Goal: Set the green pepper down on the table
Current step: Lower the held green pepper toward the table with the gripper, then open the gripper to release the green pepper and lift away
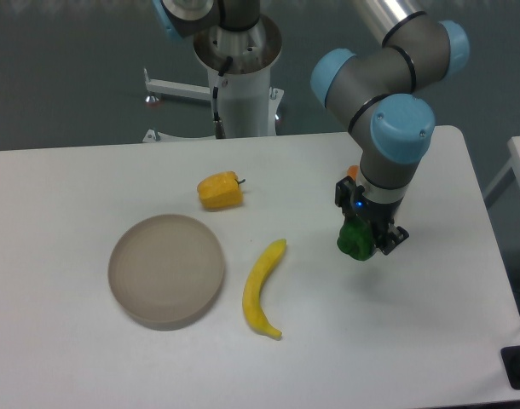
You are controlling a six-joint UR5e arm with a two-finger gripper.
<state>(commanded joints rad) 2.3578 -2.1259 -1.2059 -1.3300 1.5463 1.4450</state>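
Pincer fingertips mostly hidden behind wrist housing & green pepper; pepper is held clear of table under it. Pepper top covered by pincer. Arm above cut off by top edge; dark object lower right cut off by frame edge

Reaching in from the upper right, elbow bent, wrist pointing straight down, hand clamped around the green pepper.

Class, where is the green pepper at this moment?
The green pepper sits in the tool over the right part of the table, right of the banana, apart from it.
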